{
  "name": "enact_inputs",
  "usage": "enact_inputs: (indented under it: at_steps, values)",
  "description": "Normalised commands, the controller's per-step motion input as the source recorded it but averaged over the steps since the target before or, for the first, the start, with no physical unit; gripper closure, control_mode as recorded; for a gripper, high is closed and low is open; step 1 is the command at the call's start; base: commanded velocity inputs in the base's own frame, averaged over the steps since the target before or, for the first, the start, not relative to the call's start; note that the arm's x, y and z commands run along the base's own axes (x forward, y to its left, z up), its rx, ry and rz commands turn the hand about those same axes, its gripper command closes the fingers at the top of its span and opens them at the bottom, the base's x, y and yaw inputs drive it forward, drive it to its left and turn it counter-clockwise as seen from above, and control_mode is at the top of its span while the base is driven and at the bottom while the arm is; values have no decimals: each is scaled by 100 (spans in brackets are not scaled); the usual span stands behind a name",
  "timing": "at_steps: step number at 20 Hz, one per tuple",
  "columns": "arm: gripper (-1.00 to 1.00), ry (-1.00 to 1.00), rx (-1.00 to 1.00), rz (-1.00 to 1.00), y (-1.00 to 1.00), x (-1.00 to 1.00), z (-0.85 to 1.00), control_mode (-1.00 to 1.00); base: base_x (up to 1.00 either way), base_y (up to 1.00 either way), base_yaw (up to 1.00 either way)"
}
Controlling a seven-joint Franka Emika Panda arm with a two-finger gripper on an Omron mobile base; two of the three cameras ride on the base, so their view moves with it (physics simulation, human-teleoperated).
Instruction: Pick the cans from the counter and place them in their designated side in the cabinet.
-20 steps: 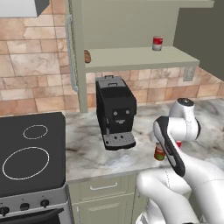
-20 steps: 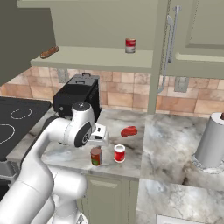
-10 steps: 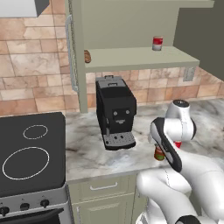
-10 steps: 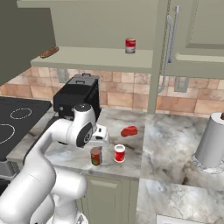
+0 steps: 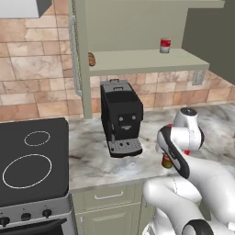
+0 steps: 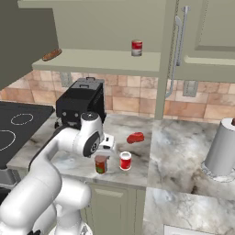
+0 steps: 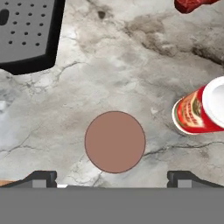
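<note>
On the marbled counter (image 6: 176, 147) near its front edge stand two cans: a dark one with a red-and-green label (image 6: 100, 164) and a red one with a white band (image 6: 125, 160). My gripper (image 6: 104, 148) hovers just above the dark can, open. In the hand view its brown top (image 7: 114, 141) lies between my spread fingertips (image 7: 41, 177), gripper (image 7: 113, 177), and the red can (image 7: 199, 111) sits to the right. From the left base view the dark can (image 5: 167, 161) peeks out behind my arm. Another red can (image 6: 136, 47) stands on the cabinet shelf (image 6: 105, 62).
A black coffee machine (image 6: 82, 98) stands just behind the hand, its drip tray (image 7: 26, 35) close by. A small red lumpy object (image 6: 135, 137) lies behind the cans. A paper towel roll (image 6: 221, 149) stands far right, the black stovetop (image 5: 32, 160) to the left.
The arm has shifted only slightly, settling the hand over the dark can. Both counter cans stay where they were.
</note>
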Motion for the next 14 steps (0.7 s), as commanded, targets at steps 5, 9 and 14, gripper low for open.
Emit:
enact_inputs:
  at_steps: [5,9,14]
  values:
    - [-100,0,0,0,0,11,-20,-100,0,0,0]
    - [-100,0,0,0,0,10,-19,-100,0,0,0]
    - [-100,0,0,0,-4,5,-17,-100,0,0,0]
